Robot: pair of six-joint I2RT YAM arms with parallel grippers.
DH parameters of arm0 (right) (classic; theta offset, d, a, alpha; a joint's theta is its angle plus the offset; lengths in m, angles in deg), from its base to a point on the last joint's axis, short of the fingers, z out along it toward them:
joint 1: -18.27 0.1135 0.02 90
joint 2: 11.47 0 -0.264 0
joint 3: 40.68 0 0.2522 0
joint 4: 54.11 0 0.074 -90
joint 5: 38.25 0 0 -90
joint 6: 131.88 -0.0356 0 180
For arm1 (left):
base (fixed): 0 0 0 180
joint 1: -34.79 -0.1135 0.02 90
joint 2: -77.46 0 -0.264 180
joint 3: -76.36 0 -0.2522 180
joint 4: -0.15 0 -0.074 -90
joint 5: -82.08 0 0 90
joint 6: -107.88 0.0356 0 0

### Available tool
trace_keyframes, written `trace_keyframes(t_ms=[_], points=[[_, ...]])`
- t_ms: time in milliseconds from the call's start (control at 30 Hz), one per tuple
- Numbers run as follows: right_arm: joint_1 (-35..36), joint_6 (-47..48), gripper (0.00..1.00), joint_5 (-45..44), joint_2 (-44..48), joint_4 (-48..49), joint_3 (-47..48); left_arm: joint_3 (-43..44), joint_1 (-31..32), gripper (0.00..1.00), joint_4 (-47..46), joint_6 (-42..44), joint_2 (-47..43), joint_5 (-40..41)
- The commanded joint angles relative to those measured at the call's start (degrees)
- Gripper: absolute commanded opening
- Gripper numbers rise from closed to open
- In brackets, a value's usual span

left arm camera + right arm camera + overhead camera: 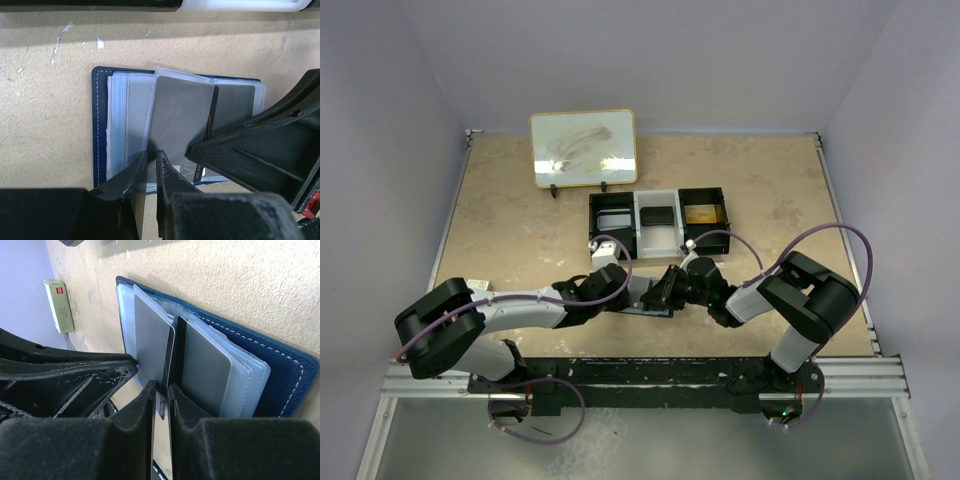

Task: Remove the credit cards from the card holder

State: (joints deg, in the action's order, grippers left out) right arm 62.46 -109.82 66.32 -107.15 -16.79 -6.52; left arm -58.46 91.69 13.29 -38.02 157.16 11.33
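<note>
Two hands meet over the open card holder point(100, 125) lying flat on the desk point(45, 125) near the black tray point(660, 215), the left hand point(151, 167) pinched shut on a clear sleeve point(180, 115) while the right hand point(161, 395) grips a dark card point(170, 355) by its edge.

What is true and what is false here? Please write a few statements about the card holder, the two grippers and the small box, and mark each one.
1. The card holder lies open on the table. True.
2. The right gripper is wide open. False: it is shut on a dark card.
3. The left gripper pinches a clear sleeve of the holder. True.
4. The red-and-white box rests on the card holder. False: it is on the table, apart from the holder.
</note>
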Motion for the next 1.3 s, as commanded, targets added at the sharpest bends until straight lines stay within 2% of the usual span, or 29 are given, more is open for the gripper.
trace_keyframes(t_ms=[0, 200, 500, 833, 1000, 1267], points=[[-0.15, 1.28, 0.15, -0.95, 0.20, -3.19, 0.22, -0.50, -0.22, 0.09, 3.65, -0.14, 1.30, -0.89], [-0.32, 1.23, 0.25, -0.44, 1.26, -4.03, 0.12, -0.81, -0.23, 0.08, 6.15, -0.96, -0.43, 0.93], [-0.32, 2.61, 0.26, -0.93, 4.39, -8.10, 0.70, -1.26, -0.17, 0.07, 6.61, -1.23, -0.03, 0.69], [-0.33, 3.89, 0.11, 1.81, 4.44, -4.30, 0.52, -1.34, -0.13, 0.06, 6.45, -1.51, -0.32, 1.02], [-0.33, 3.10, 0.00, 1.69, 3.94, -3.29, 0.22, -1.45, -0.13, 0.05, 6.54, -1.67, -0.42, 0.90], [-0.67, 3.93, 0.00, 0.49, 7.23, -6.81, -0.81, -1.90, -0.13, 0.05, 7.90, -1.58, -0.73, 2.08]])
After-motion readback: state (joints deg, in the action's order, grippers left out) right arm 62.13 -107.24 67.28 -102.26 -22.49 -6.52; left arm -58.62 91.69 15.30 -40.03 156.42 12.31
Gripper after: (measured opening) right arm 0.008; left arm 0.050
